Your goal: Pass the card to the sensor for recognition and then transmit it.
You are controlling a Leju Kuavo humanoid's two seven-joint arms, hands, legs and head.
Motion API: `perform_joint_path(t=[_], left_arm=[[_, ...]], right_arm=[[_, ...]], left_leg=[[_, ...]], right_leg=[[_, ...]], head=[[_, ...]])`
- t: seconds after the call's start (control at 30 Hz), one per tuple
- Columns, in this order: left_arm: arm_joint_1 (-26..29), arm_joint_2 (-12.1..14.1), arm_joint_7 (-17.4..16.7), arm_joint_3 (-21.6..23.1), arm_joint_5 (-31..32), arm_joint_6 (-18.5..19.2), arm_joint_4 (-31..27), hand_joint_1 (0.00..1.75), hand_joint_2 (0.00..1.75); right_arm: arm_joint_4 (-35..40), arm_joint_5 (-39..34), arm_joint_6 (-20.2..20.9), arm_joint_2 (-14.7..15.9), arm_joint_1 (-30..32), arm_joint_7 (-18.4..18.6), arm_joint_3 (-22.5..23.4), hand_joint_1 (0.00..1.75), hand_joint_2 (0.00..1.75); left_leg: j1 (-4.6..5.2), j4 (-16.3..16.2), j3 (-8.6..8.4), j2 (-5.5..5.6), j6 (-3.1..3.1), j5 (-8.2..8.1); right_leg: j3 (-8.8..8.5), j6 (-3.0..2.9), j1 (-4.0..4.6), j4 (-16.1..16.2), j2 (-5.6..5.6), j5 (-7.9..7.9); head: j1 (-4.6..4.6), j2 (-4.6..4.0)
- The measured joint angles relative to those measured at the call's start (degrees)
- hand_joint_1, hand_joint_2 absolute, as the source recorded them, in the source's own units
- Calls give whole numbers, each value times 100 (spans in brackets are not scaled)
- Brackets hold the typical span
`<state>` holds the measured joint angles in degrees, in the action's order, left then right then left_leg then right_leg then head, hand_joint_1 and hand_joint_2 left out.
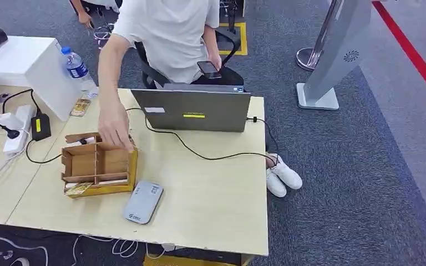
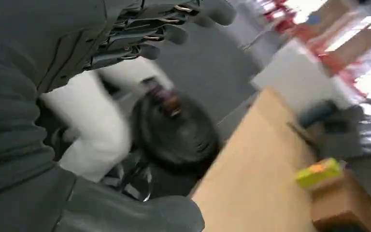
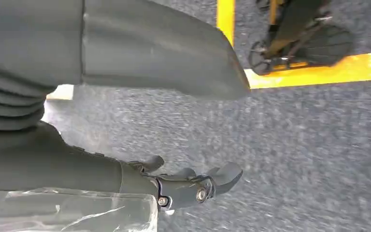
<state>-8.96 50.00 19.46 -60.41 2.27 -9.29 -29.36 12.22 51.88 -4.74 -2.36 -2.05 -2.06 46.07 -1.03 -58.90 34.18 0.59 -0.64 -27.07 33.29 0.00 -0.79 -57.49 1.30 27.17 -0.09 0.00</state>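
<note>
A wooden card box (image 1: pixel 99 164) stands on the left half of the table (image 1: pixel 211 194). It has white cards in its slots and a patterned card (image 1: pixel 79 189) at its near corner. Just right of the box lies the grey sensor pad (image 1: pixel 143 201), flat on the table. A person's hand (image 1: pixel 115 130) reaches down onto the box's far edge. In the blurred left wrist view my left hand (image 2: pixel 24 111) is open, fingers (image 2: pixel 145 29) and thumb apart, holding nothing. My right hand (image 3: pixel 53 145) hangs over grey carpet, its fingers (image 3: pixel 193 186) spread and empty.
A grey laptop (image 1: pixel 193 110) stands at the table's far edge, its black cable trailing to the right side. A water bottle (image 1: pixel 78 68), a second card (image 1: pixel 80 107), a power strip (image 1: pixel 16 128) and a white box (image 1: pixel 30 64) are at the far left. The person sits behind the laptop.
</note>
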Motion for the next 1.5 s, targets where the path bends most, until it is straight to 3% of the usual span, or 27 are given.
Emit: perform_joint_path(t=[0.03, 0.07, 0.23, 0.3, 0.37, 0.4, 0.43, 0.47, 0.63, 0.77, 0.9, 1.1, 1.23, 1.43, 1.47, 1.5], left_arm=[[114, -158, -148, -417, -441, 50, 208, 0, 175], [213, -297, -259, -746, -766, 86, 349, 0, 175], [553, -1316, -658, -1846, -1281, 107, 903, 0, 175], [597, -1764, -709, -2059, -1283, 90, 1046, 0, 175], [614, -2029, -711, -2175, -1281, 81, 1138, 0, 175], [619, -2122, -728, -2218, -1279, 70, 1194, 0, 0], [620, -2177, -779, -2256, -1237, 20, 1212, 0, 0], [626, -2250, -944, -2269, -1100, -78, 1225, 0, 175], [641, -2898, -1824, -2194, -299, -231, 1339, 0, 175], [653, -3497, -2272, -1678, 690, -21, 1474, 0, 175], [666, -3919, -2236, -904, 1549, 234, 1513, 0, 175], [678, -4288, -2151, -194, 2020, 306, 1533, 0, 175], [766, -4480, -2127, 581, 1967, 300, 1533, 0, 175], [791, -4504, -2123, 727, 1926, 306, 1533, 0, 175], [793, -4504, -2123, 729, 1926, 306, 1533, 0, 0], [794, -4504, -2123, 729, 1925, 306, 1533, 0, 0]], right_arm=[[0, 31, 15, 15, 2, -2, 4, 0, 0], [-2, 46, 42, 29, 5, -2, 7, 0, 175], [-2, 217, 129, 101, 12, 59, 11, 0, 175], [-2, 245, 140, 120, 10, 66, 11, 0, 175], [-2, 250, 142, 138, 10, 68, 11, 0, 175], [-2, 252, 142, 149, 9, 70, 11, 0, 175], [-2, 265, 142, 153, 9, 68, 11, 0, 175], [-2, 285, 144, 162, 9, 68, 11, 0, 175], [-2, 532, 206, 171, 8, 15, 4, 0, 175], [-2, 731, 291, 188, 7, -50, -42, 0, 175], [-4, 991, 293, 195, 14, 26, -142, 0, 175], [-15, 1146, 308, 195, 38, 216, -332, 0, 175], [2, 707, 346, 195, 126, 249, -710, 0, 175], [7, 594, 354, 195, 154, 251, -787, 0, 175], [9, 574, 354, 195, 156, 251, -799, 0, 0], [9, 573, 354, 195, 158, 251, -800, 0, 0]], left_leg=[[4, 0, -7, 0, 4, -3], [9, 0, -14, 0, 7, -4], [19, -2, -16, 11, 19, -10], [30, -2, -21, 12, 31, -7], [23, -5, -19, 13, 35, -6], [18, -9, -19, 13, 36, -7], [22, -10, -19, 13, 37, -7], [29, -10, -22, 14, 41, -9], [38, -10, -30, 13, 45, -11], [40, -16, -29, 13, 51, -14], [40, -18, -30, 12, 55, -17], [39, -18, -33, 11, 55, -17], [37, -18, -32, 11, 55, -18], [38, -18, -31, 11, 55, -18], [38, -18, -31, 11, 55, -18], [38, -18, -31, 11, 55, -18]], right_leg=[[-8, 1, -3, 0, 0, 1], [-9, 4, -9, 0, 0, 3], [-24, 13, -16, 13, -15, 5], [-30, 26, -28, 13, -20, 6], [-33, 27, -27, 13, -22, 5], [-36, 27, -22, 14, -22, 3], [-36, 30, -22, 14, -23, 2], [-36, 30, -25, 14, -24, 2], [-39, 32, -34, 14, -23, 2], [-42, 45, -37, 15, -24, 0], [-42, 45, -36, 15, -23, 0], [-42, 45, -35, 15, -23, 1], [-42, 45, -33, 15, -23, 2], [-41, 45, -33, 15, -23, 2], [-41, 45, -33, 15, -23, 2], [-41, 45, -33, 15, -23, 2]], head=[[-7, 0], [-2, 0], [9, 0], [-6, 0], [0, 0], [4, 0], [13, 0], [11, 0], [2, 0], [9, 0], [7, 0], [5, 0], [9, 0], [4, 0], [4, 0], [4, 0]])
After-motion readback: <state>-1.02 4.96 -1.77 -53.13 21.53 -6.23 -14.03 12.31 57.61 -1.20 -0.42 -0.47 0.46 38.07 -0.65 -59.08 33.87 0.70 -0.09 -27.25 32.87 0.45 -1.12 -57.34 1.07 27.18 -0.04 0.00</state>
